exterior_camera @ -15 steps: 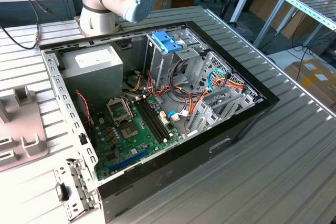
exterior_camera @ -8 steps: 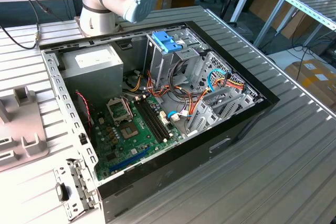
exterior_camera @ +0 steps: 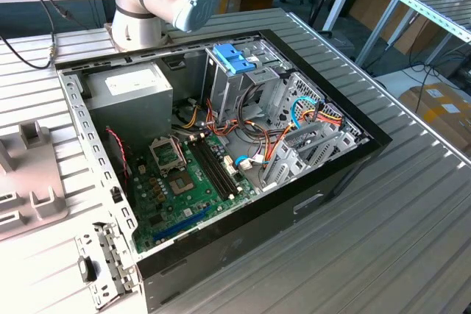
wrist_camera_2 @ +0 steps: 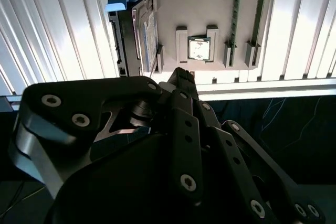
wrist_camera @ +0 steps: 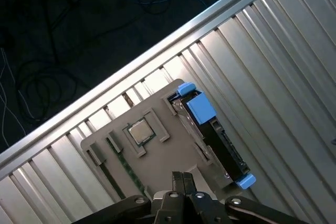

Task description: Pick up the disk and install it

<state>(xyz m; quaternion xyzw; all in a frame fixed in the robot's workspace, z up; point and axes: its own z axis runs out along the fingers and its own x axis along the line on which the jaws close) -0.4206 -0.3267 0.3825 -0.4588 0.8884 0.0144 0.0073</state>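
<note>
Gripper [wrist_camera: 182,177]: jaws closed together, gripping nothing, positioned over the grey parts tray [wrist_camera: 163,156]. Disk [wrist_camera: 212,135]: stands on edge in a slot at the tray's side, blue rails showing, apart from the gripper. A processor chip [wrist_camera: 139,131] sits in the neighbouring recess. The tray rests on the ribbed aluminium table [wrist_camera: 273,51]. In the exterior view, the open computer case [exterior_camera: 221,145] lies on that table.

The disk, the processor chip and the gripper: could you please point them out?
disk [wrist_camera: 220,140], first wrist view, dark side.
processor chip [wrist_camera: 139,131], first wrist view, metal top.
gripper [wrist_camera: 182,176], first wrist view, between fingertips.
</note>
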